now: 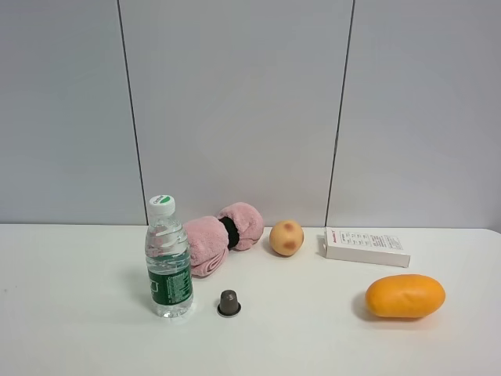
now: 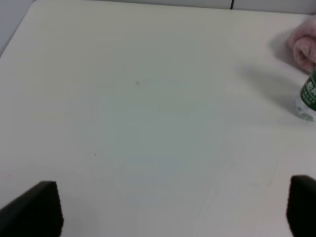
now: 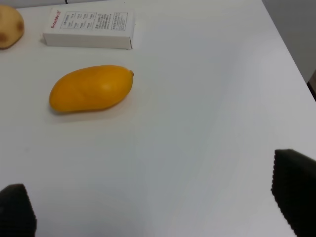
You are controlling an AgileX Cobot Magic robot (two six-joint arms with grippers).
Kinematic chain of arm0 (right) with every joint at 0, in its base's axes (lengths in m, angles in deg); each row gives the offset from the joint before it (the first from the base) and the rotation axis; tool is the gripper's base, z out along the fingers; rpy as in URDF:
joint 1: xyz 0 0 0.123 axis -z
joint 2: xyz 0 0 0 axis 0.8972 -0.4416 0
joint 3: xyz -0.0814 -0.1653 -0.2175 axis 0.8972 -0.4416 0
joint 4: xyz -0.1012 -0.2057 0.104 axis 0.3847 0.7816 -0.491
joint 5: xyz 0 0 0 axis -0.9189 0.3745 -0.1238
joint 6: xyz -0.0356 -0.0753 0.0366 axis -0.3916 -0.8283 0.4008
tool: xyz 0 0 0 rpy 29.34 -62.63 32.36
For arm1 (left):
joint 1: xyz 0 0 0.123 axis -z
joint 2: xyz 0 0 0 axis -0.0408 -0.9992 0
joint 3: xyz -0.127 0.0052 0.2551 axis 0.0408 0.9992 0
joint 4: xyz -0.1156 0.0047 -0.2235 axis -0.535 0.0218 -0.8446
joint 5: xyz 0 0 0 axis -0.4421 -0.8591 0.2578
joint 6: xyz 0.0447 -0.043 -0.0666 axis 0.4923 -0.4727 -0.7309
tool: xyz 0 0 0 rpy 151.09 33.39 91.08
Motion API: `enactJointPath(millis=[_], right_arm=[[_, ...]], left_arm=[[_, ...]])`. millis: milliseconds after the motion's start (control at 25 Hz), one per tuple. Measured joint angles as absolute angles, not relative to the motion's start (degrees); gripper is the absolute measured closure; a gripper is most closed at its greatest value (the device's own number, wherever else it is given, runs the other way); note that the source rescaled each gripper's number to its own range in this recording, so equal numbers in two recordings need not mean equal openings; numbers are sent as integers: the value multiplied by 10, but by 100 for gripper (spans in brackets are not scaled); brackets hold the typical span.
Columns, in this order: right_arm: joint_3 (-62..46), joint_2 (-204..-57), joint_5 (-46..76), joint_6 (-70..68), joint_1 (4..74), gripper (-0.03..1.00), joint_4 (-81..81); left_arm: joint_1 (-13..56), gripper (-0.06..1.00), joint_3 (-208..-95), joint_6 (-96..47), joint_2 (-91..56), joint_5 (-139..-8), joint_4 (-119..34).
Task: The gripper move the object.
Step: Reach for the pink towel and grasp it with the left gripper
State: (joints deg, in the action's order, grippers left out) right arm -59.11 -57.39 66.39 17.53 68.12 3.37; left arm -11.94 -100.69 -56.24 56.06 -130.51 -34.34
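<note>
The pink rolled towel (image 1: 221, 235) with a black band round its middle lies on the white table (image 1: 78, 313), behind and right of a water bottle (image 1: 168, 258). Its end shows in the left wrist view (image 2: 302, 47), beside the bottle's base (image 2: 308, 101). Neither arm appears in the exterior high view. My left gripper (image 2: 173, 210) is open over bare table, far from the towel; its fingertips (image 2: 34, 210) are wide apart. My right gripper (image 3: 158, 210) is open and empty over the table, apart from the orange fruit (image 3: 91, 89).
A peach-coloured ball (image 1: 286, 237), a white box (image 1: 366, 247) and the orange oval fruit (image 1: 405, 295) lie right of the towel. A small dark capsule (image 1: 228, 302) stands to the right of the bottle. The table's right edge (image 3: 289, 44) shows in the right wrist view.
</note>
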Motion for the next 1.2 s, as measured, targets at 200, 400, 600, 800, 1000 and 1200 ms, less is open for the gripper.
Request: enactJointPath(millis=[200,400,600,800,1000,1200], right_arm=[[-591,-574,664,175,681,-3,34],[-591,-574,664,175,681,-3,34],[-591,-574,664,175,681,-3,34],[-591,-574,664,175,681,-3,34],[-591,-574,664,175,681,-3,34],[-591,-574,664,175,681,-3,34]], left_arm=[[-119,7,-1007,-561,561,-1305,-358],[-119,7,-1046,-551,502,-1299,-391],[-119,7,-1137,-515,383,-1291,-395],[-119,7,-1244,-476,228,-1276,-409],[-107,7,-1342,-450,78,-1248,-425],[-6,7,-1454,-444,-62,-1244,-428]])
